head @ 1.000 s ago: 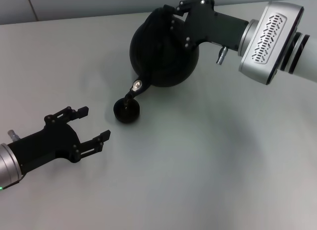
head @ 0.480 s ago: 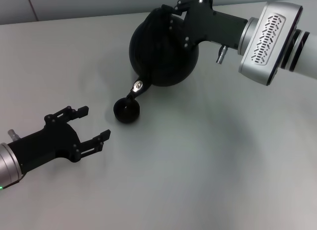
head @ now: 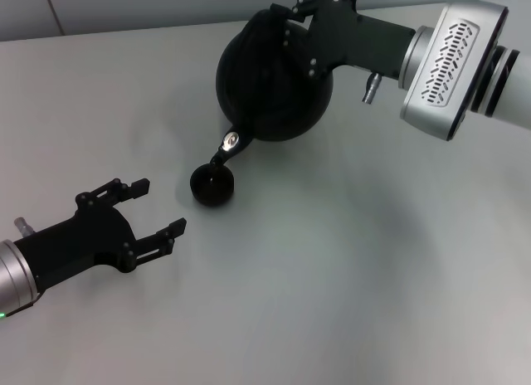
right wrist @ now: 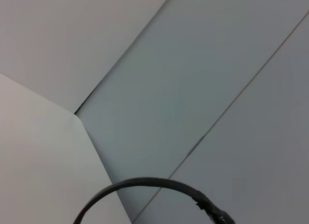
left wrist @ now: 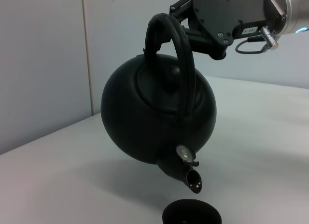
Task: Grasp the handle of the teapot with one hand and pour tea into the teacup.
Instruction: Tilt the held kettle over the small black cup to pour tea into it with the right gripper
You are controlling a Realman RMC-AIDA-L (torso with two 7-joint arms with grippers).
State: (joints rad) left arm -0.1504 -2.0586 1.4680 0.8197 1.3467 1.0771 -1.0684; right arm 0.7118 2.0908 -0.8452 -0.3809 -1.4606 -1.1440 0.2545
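Head view: the right hand (head: 305, 12), entering from 2 o'clock, is clamped on the handle (left wrist: 170, 55) of the teapot (head: 274, 86) and holds the pot clear of the tabletop (head: 348, 277), tipped so that its spout (head: 222, 157) points down toward 7 o'clock. The spout mouth hangs just above the far rim of the teacup (head: 211, 185), which stands on the tabletop directly below; the left wrist view shows a clear gap between the two.

Compared with the head views half a second and one second earlier, the pot body and right hand sit very slightly nearer 12 o'clock, while the spout tip and cup keep their places. Judged from this, the pour is at or near full tilt and being held, not advanced. No stream of tea can be made out at the spout, and the cup's contents cannot be read.

The left hand (head: 141, 215) rests low at 8 o'clock, fingers spread apart and holding nothing, well apart from the cup.

The right wrist view shows only the handle's arc against the wall.
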